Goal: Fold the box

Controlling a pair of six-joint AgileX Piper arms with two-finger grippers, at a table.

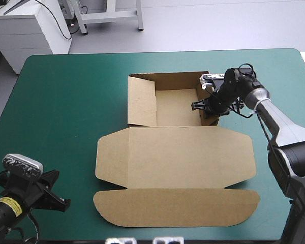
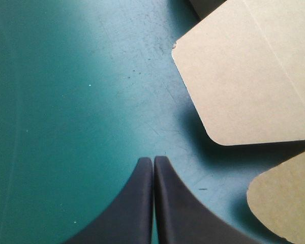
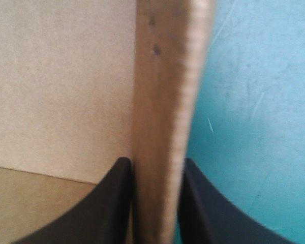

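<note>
The box (image 1: 175,109) lies mid-table, tray walls up and lid (image 2: 254,76) flat, with the right gripper (image 3: 155,163) clamped on its right wall (image 3: 165,91), apparently tucking it, so the next move calls for pressing it home, while the left gripper (image 2: 153,159) rests pinched together beside the lid.

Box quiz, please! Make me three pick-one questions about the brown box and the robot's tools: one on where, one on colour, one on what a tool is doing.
1. Where is the right tool?
A. on the box's raised right wall
B. over bare table
C. on the rounded flap

2. What colour is the table cover?
A. red
B. teal-green
C. yellow

3. How is the left tool?
A. wide open
B. shut on the box
C. shut, holding nothing

Answers: 1 A, the wall stands between its fingers. 2 B, teal-green shows around the box. 3 C, it makes one pointed arch over bare cover.
</note>
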